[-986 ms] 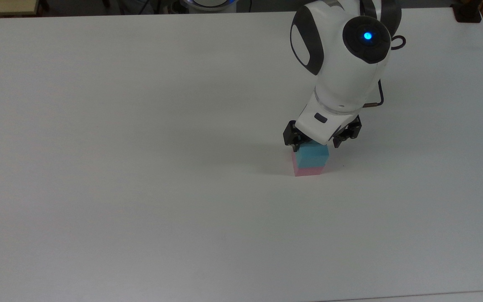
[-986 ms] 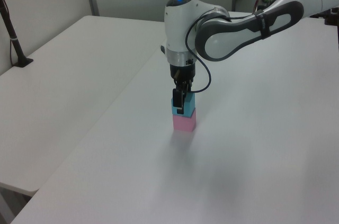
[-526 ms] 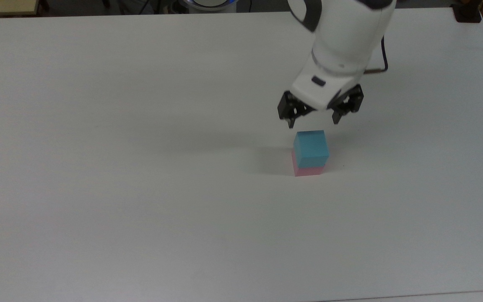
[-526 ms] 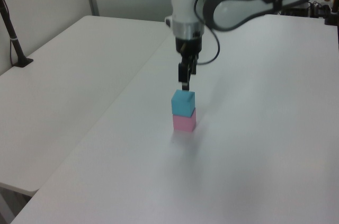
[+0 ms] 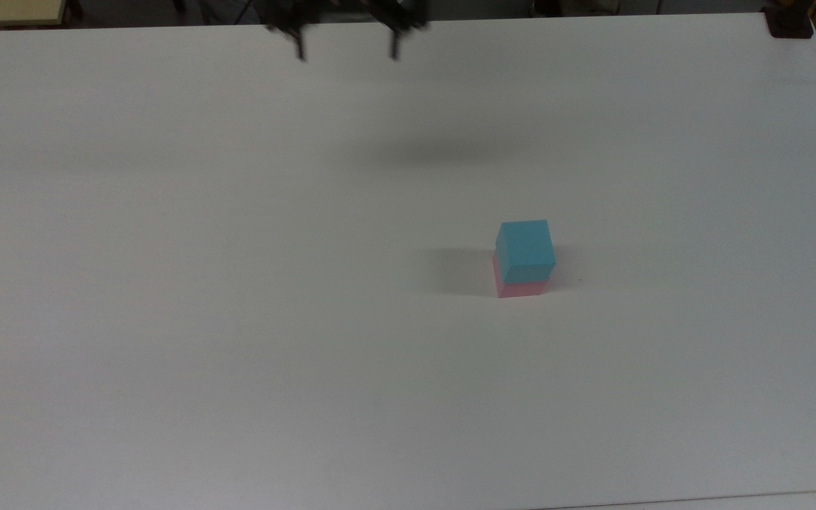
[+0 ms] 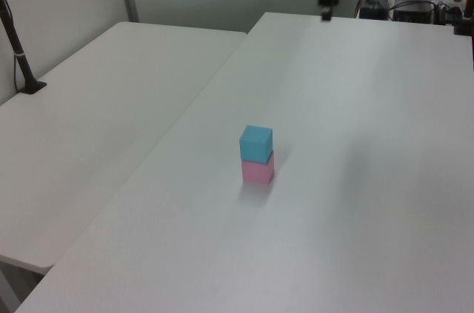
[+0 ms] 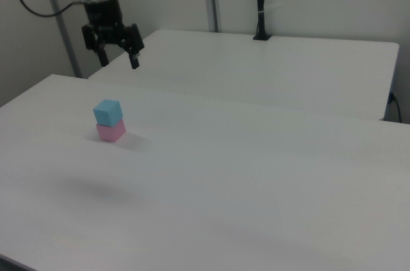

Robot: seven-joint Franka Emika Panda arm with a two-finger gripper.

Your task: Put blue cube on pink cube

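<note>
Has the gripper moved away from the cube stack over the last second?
Yes. The open gripper has left the blue cube on the pink cube, going toward the top view's upper left.

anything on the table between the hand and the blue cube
Nothing. In the top view the white table is bare between the open hand and the blue cube, which sits on the pink cube.

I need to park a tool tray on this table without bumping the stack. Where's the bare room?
Nearly the whole white table is bare. The blue cube sits on the pink cube, right of centre in the top view; everything to the top view's left of the stack, and the near strip below it, is free. Only the far edge is busy: the gripper hangs there, jaws open.
</note>
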